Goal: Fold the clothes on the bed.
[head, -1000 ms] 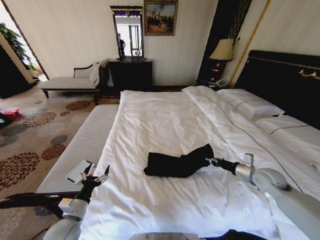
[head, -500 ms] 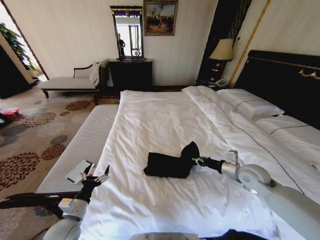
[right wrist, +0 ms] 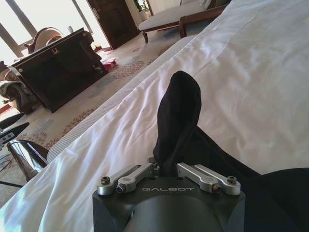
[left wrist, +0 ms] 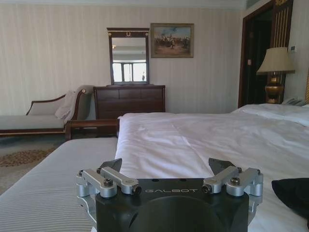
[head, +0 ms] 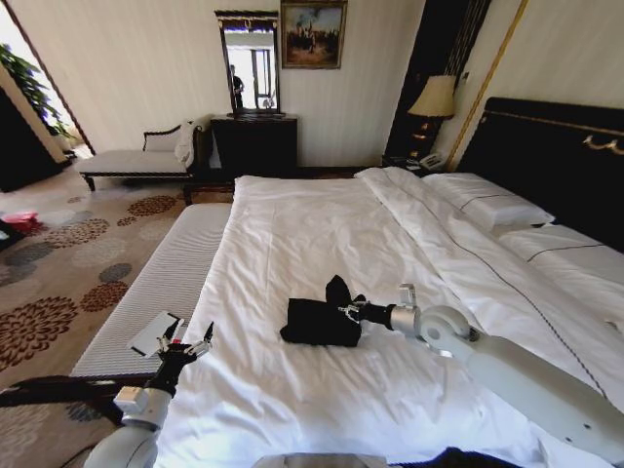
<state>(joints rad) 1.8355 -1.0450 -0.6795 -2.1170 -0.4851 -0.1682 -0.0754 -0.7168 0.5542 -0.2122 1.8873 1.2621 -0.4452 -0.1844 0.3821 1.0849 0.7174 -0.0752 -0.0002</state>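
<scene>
Black T-shirt (head: 317, 320) is lying bunched at frame centre on the bed (head: 322, 234), long axis left-right. Right gripper (head: 348, 312) is pinching its raised right end; left gripper (head: 185, 346), jaws wide, is idling lower left.

Daylight from left; bright sheets; edges warped

bare duvet (head: 322, 234) around T-shirt (head: 314, 320), pillows (head: 487, 205) well apart

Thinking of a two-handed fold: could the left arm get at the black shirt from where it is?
Probably yes. The left gripper hovers open at the bed's near edge, with bare sheet between it and the shirt, which the right gripper holds.
</scene>
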